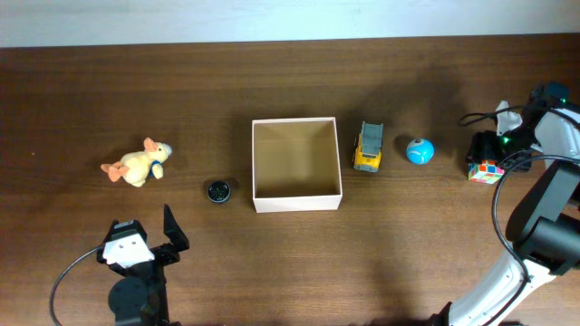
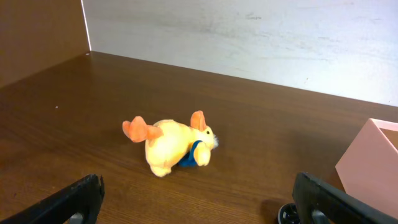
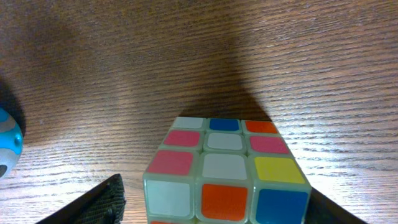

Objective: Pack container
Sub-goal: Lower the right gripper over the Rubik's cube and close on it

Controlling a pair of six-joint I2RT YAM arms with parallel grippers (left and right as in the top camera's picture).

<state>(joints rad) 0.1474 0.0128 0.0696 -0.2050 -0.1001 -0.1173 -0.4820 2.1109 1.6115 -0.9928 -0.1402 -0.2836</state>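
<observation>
The container (image 1: 296, 201) sits mid-desk with its opening facing up and its walls parallel to the desk (image 1: 272, 81) edges. It is square, so no axis is longer. Its outer walls are white and its inside is tan-brown. The left end effector (image 2: 199, 202) is released, fingers wide, facing a plush duck (image 2: 171, 146). The right end effector (image 3: 217, 211) is spread astride a Rubik's cube (image 3: 224, 168), not clenched.

My left arm (image 1: 136, 294) black, white wrist block (image 1: 124, 246), left gripper (image 2: 202, 202) black-fingered, my right arm (image 1: 548, 240) white links, black joints, looping black cable (image 1: 495, 210)
</observation>
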